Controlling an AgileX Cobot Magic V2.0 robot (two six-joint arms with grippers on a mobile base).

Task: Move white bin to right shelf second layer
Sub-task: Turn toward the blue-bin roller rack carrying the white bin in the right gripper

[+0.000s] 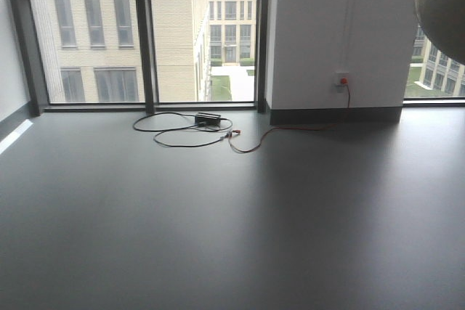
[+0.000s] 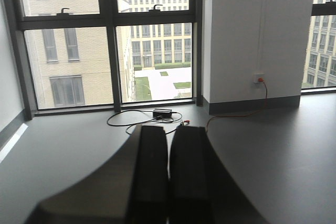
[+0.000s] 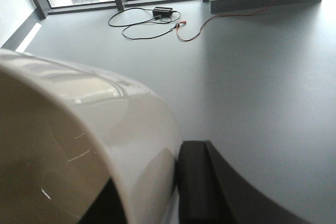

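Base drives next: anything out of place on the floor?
Black adapter and looped cables lie loose on the floor by the window, an orange lead running to the wall socket: possible snag.

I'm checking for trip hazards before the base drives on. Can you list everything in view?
white bin: one, cream-white, held up off the floor
power adapter: one, black, on the floor by the windows
black cable: one, looped on the floor beside the adapter
red cable: one, from the wall socket across the floor towards the adapter
wall socket: one, white with a red plug, low on the white wall
windows: dark-framed, far side
floor: grey
left hand: dark, fingers together, holding nothing
right hand: dark, clamped on the bin's wall
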